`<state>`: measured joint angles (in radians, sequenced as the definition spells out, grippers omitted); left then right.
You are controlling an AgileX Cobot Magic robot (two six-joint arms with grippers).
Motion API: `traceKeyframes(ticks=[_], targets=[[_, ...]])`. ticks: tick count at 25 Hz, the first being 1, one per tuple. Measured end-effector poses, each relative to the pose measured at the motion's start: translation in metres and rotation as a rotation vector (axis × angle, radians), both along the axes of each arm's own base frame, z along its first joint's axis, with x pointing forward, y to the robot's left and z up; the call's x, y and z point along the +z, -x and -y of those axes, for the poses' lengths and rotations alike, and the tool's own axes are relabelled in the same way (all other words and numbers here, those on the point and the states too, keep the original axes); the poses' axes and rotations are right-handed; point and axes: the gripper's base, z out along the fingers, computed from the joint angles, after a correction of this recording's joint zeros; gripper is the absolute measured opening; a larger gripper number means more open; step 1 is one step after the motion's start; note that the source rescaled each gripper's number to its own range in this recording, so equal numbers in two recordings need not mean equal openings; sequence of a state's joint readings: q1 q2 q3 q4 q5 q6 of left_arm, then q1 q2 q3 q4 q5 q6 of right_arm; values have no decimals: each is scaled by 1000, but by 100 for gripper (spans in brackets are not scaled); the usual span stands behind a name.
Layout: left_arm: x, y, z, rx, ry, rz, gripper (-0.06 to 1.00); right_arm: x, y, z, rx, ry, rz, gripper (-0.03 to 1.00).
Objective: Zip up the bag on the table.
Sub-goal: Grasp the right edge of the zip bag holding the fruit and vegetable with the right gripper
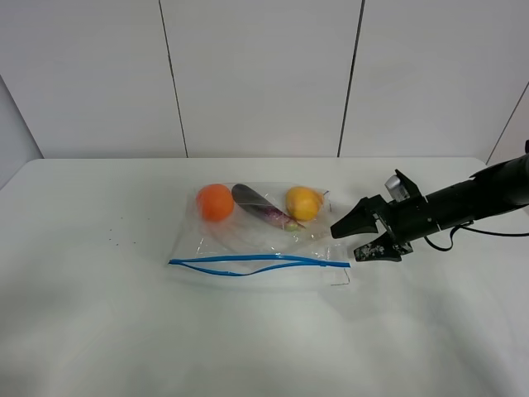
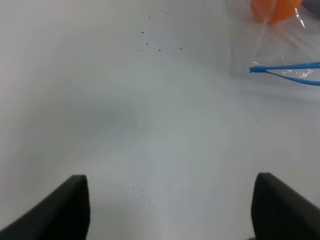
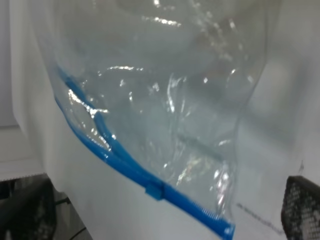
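The clear bag [image 1: 263, 240] lies flat in the middle of the white table [image 1: 99, 331], with an orange, a purple vegetable and a yellow fruit showing through it. Its blue zipper strip [image 1: 256, 263] runs along the near edge, and the two halves gape apart over much of their length. My right gripper [image 1: 353, 238] hovers open just off the bag's right end, touching nothing. The right wrist view shows the zipper strip [image 3: 125, 160] with a small slider [image 3: 155, 190] near that end. My left gripper [image 2: 170, 215] is open over bare table, away from the zipper's left tip [image 2: 256, 69].
Small dark specks [image 2: 160, 49] dot the table left of the bag. White wall panels [image 1: 256, 74] stand behind the table's far edge. The right arm's cable [image 1: 450, 240] trails over the table on the right.
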<state>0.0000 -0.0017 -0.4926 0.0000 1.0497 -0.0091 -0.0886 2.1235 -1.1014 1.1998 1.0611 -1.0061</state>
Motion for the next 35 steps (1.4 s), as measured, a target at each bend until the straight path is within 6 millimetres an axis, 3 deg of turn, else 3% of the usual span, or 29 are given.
traceKeyframes(ticks=[4, 12, 19, 35], targets=[[0, 0, 0, 0, 0, 0, 100, -5, -10, -1, 5, -32, 8, 93], [0, 0, 0, 0, 0, 0, 100, -24, -8, -3, 29, -82, -49, 92], [0, 0, 0, 0, 0, 0, 100, -27, -9, -4, 21, -112, -35, 76], [0, 0, 0, 0, 0, 0, 100, -30, -9, -20, 50, -70, -18, 75]])
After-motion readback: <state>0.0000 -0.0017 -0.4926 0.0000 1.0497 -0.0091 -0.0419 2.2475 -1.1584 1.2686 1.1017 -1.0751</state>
